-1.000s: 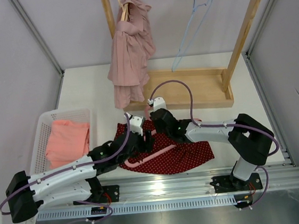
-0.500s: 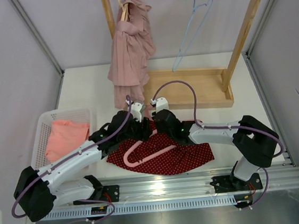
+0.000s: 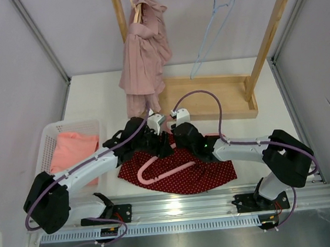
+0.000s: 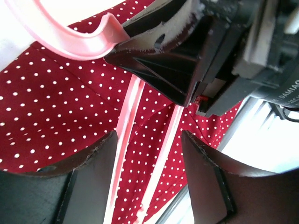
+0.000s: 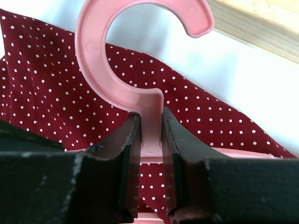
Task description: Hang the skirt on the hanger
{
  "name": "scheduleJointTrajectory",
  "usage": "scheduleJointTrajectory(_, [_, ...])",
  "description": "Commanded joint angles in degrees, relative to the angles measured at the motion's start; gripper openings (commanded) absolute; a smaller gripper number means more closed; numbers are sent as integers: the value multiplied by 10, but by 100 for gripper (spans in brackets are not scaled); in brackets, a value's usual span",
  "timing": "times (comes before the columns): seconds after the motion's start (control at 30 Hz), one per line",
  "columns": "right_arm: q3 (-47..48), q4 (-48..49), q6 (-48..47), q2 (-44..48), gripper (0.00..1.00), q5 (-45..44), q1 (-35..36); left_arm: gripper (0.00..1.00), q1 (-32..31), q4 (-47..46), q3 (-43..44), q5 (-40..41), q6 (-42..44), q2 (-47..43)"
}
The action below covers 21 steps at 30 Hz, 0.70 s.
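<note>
A white basket (image 3: 70,124) holds a salmon garment (image 3: 70,152), left of the dotted skirt (image 3: 212,171)

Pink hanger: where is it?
The pink hanger lies on the red dotted skirt, centre front in the top view, its neck pinched by the right gripper.

**Both arms reach in, grippers nearly meeting**

The left arm (image 3: 87,170) stretches forward and rightward, its left gripper (image 4: 148,149) angled down with jaws apart. The right arm (image 3: 244,149) reaches leftward, and the right gripper (image 5: 151,128) pinches the neck of a pink plastic hanger (image 5: 88,51).
</note>
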<state>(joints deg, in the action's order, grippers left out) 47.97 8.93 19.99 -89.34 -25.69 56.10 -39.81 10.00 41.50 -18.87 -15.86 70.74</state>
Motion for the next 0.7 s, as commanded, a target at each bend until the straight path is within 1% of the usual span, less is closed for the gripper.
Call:
scheduleJointTrajectory(0.0, [-4,42,24,27,0,-17,3,62,11,-41,31,-63,15,18])
scheduleJointTrajectory(0.13, [-5,41,24,29,0,-17,3,61,17,-42,39,-55,25,42])
scheduleJointTrajectory(0.23, [-8,40,24,34,0,-18,3,62,26,-31,46,-34,32,47])
scheduleJointTrajectory(0.4, [-13,40,23,41,0,-20,3,62,39,-24,52,-25,36,62])
scheduleJointTrajectory(0.5, [-14,38,22,44,0,-20,2,61,44,-31,50,-36,30,69])
scheduleJointTrajectory(0.67, [-13,37,22,46,0,-19,1,56,44,-27,47,-55,31,79])
